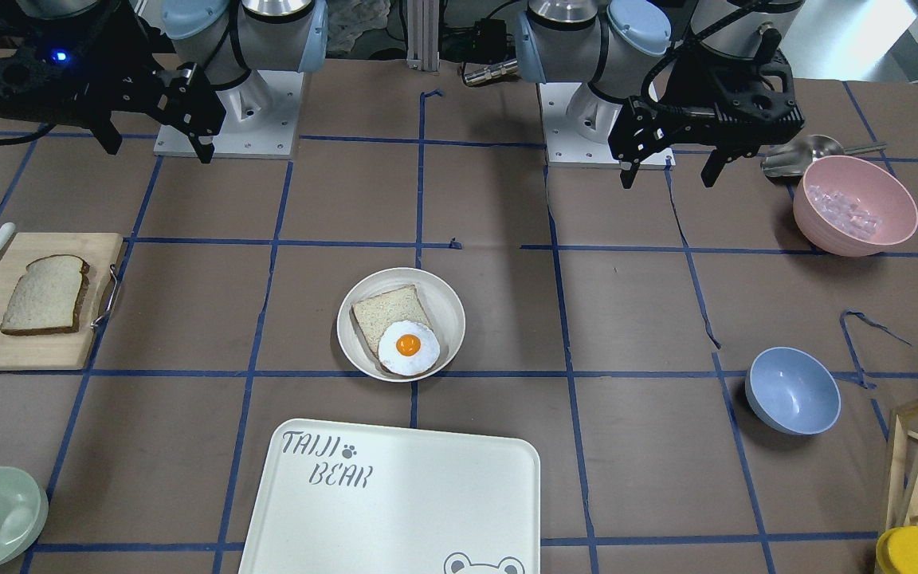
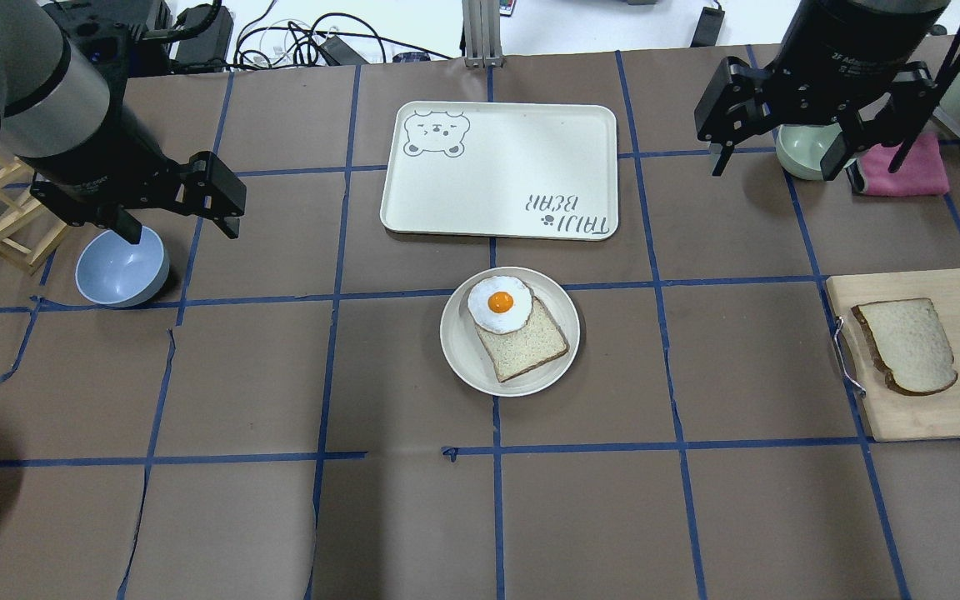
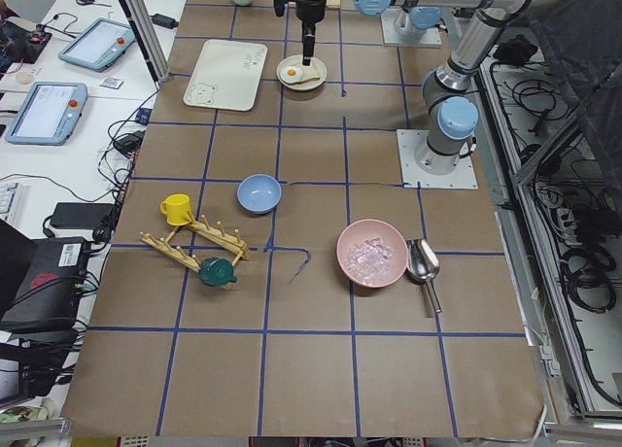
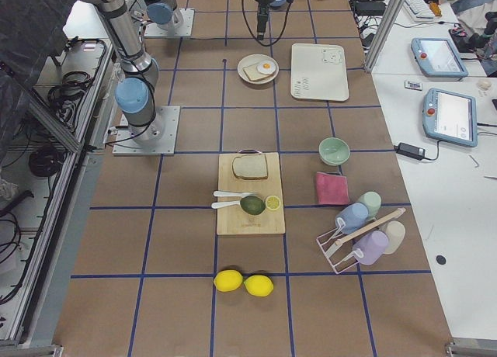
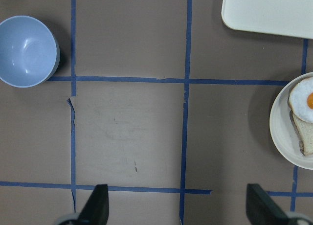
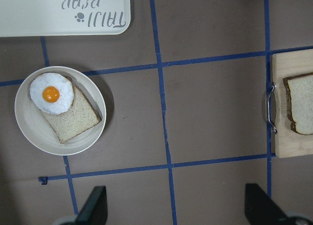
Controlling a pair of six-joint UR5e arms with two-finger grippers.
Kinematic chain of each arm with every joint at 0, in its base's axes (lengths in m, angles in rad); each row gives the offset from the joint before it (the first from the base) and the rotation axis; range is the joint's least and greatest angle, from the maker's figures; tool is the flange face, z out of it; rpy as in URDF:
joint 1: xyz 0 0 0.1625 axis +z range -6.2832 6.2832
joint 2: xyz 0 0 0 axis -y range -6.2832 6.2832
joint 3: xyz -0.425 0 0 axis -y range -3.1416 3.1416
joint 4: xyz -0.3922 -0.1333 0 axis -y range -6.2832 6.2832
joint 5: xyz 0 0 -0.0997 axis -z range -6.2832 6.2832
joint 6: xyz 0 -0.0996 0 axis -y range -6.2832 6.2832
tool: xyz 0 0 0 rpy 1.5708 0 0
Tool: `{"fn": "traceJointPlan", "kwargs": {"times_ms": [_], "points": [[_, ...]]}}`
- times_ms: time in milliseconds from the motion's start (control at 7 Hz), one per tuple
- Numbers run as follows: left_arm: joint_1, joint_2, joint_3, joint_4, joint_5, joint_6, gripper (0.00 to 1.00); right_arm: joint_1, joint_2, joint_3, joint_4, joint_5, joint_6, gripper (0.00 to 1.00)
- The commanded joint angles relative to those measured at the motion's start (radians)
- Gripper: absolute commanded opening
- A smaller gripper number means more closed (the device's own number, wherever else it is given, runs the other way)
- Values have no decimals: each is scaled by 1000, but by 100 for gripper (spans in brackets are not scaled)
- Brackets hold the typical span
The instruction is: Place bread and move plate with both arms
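Observation:
The bread (image 2: 905,346), a dark-crusted slice, lies on a wooden cutting board (image 2: 922,408) at the right; it also shows in the front view (image 1: 45,295) and at the right wrist view's edge (image 6: 299,103). The plate (image 2: 463,346) sits mid-table holding a paler slice (image 2: 526,342) with a fried egg (image 2: 499,303) on it. My left gripper (image 2: 180,221) is open and empty, raised left of the plate beside a blue bowl (image 2: 122,267). My right gripper (image 2: 776,162) is open and empty, raised beyond the cutting board.
The TAIJI BEAR tray (image 2: 497,171) lies just beyond the plate. A pale green bowl (image 2: 805,150) and pink cloth (image 2: 905,167) sit under the right arm. A wooden rack (image 2: 5,217) stands far left. A pink bowl (image 1: 855,206) with a scoop sits near the left base.

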Motion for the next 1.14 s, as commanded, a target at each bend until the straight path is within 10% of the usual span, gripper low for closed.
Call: {"fn": "traceJointPlan", "kwargs": {"times_ms": [0,1000], "points": [[0,-2,-1,0,-2,0,100,0,2,1,-1,-1,-8,100],[0,-5,-1,3,-3,0,100,-3,-1,58,-12,-7,-42,100]]}}
